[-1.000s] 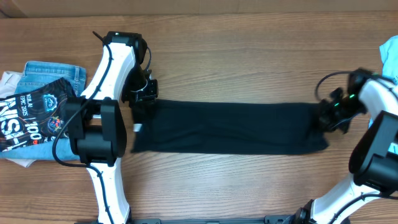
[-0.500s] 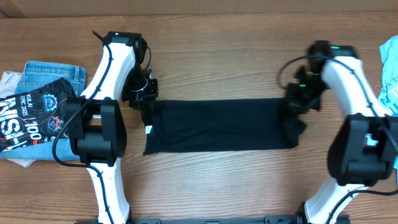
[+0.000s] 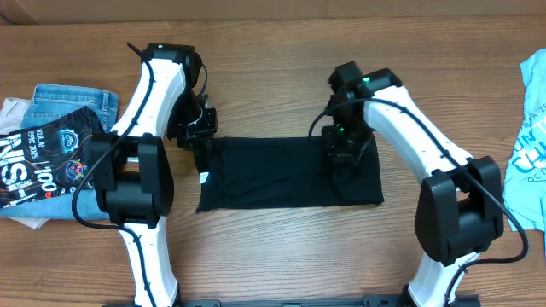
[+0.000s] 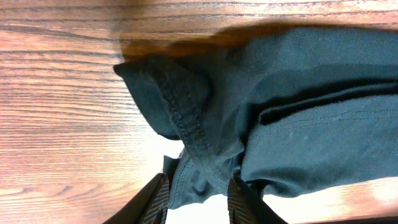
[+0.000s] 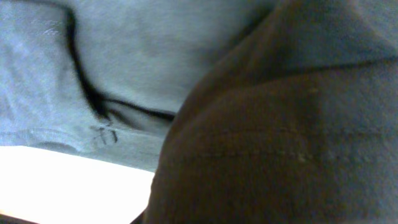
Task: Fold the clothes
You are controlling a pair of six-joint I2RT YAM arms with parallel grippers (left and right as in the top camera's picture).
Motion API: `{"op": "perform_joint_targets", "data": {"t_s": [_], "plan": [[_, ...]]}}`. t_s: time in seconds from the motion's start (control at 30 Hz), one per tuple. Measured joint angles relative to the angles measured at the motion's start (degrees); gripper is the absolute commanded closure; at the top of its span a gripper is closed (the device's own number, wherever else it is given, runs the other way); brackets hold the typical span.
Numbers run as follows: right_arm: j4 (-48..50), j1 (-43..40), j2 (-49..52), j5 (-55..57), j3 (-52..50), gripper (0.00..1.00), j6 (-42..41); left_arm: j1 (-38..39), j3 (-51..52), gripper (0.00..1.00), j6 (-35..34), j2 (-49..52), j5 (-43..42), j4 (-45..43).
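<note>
A black garment (image 3: 273, 175) lies folded in a flat band across the middle of the table. My left gripper (image 3: 198, 139) hovers part open over its left end; the left wrist view shows both fingers (image 4: 198, 198) apart above the cloth (image 4: 298, 130). My right gripper (image 3: 344, 152) is over the cloth's right part, carrying the right end doubled back over the band. The right wrist view is filled with dark fabric (image 5: 280, 143), and the fingers are hidden by it.
A stack of folded clothes with a black printed shirt (image 3: 47, 162) and jeans (image 3: 72, 101) sits at the left edge. A light blue printed garment (image 3: 527, 145) lies at the right edge. Bare wood table (image 3: 281, 77) lies behind the cloth.
My right gripper has swept left from the far right, dragging the garment's right end over itself. The band is now much shorter. The left gripper stayed put.
</note>
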State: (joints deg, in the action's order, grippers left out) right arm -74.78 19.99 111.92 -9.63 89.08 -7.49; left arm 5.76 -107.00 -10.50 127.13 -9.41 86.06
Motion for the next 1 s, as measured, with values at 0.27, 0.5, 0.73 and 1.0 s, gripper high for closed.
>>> {"op": "perform_joint_targets", "data": {"t_s": [0.27,0.5,0.73,1.0], "plan": [[-0.1,0.9,0.0,0.0,0.0,0.47,-0.2,0.0,0.0,0.64,0.0,0.0,0.0,0.0],[-0.1,0.9,0.0,0.0,0.0,0.45,0.0,0.0,0.0,0.63,0.0,0.0,0.0,0.0],[0.3,0.9,0.0,1.4,0.0,0.54,0.2,0.0,0.0,0.55,0.0,0.0,0.0,0.5],[-0.7,-1.0,0.0,7.5,1.2,0.46,-3.2,0.0,0.0,0.36,0.2,0.0,0.0,3.0]]}}
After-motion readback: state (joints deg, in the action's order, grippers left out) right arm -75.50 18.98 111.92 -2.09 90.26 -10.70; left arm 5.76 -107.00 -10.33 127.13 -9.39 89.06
